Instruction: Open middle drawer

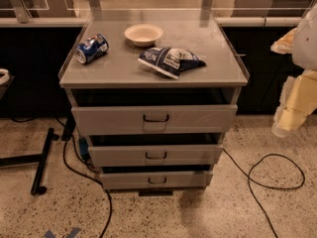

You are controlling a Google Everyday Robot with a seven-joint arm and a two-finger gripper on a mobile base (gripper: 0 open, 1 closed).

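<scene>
**Viewing a Three-Drawer Cabinet Head-On, Gripper at Right**

Facing a grey metal cabinet (114, 71) on a speckled floor (198, 217), with three stacked drawers. Placing the middle drawer (114, 155), a wide, shallow grey metal front bearing a small dark loop handle (156, 155) at centre, directly between the tall top drawer (109, 119) and the narrow bottom drawer (124, 181); showing a dark gap above each front. Carrying on the cabinet top a blue-and-white drink can (91, 48) lying on its side at left, a round cream bowl (143, 34) toward the back, and a crumpled dark blue snack bag (171, 61) near the middle. Finding the cream-coloured gripper (287, 118) at the right edge of the view, well apart from the cabinet, higher than the cabinet top. Gripper fully open, holding nothing. Trailing black cables (277, 175) across the floor on both sides.
</scene>
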